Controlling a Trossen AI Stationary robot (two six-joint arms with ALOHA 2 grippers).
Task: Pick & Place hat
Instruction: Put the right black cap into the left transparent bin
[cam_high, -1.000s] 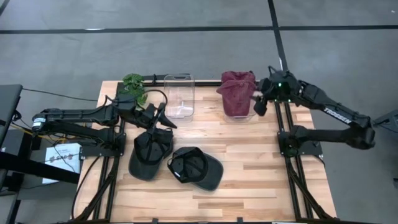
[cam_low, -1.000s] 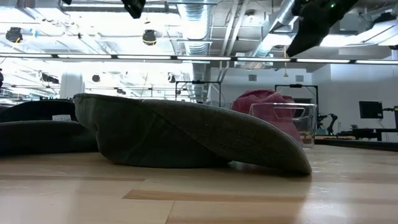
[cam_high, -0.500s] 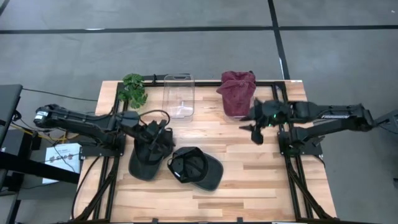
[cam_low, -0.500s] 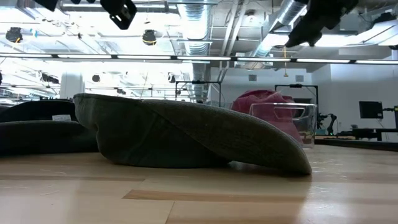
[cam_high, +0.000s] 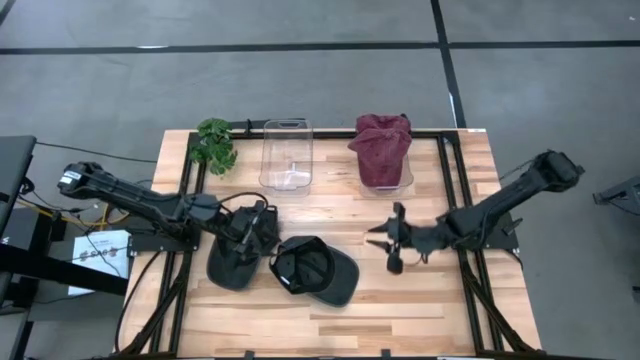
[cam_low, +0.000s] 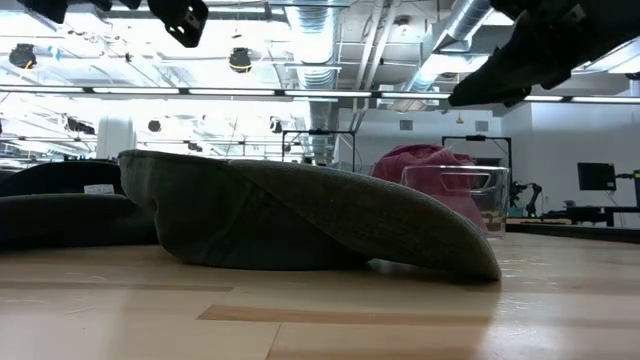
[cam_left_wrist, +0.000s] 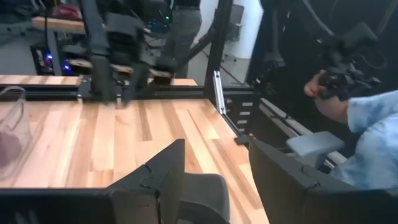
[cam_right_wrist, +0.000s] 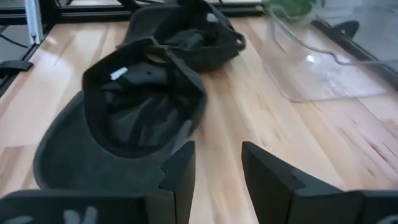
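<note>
Both sets of jaws spread apart, holding nothing. Left gripper (cam_high: 262, 222) hovering over the back dark cap (cam_high: 240, 250), fingers (cam_left_wrist: 168, 171) w/ a clear gap btwn them. Right gripper (cam_high: 388, 240) well above bare table (cam_high: 420, 300), just beside the front dark cap (cam_high: 315, 270), which lies upside down. Maroon hat (cam_high: 381, 145) already sitting in the right clear bin (cam_high: 402, 183); left clear bin (cam_high: 287, 155) near the plant (cam_high: 214, 143). Person (cam_left_wrist: 367, 134) visible past the table edge in left wrist view.
</note>
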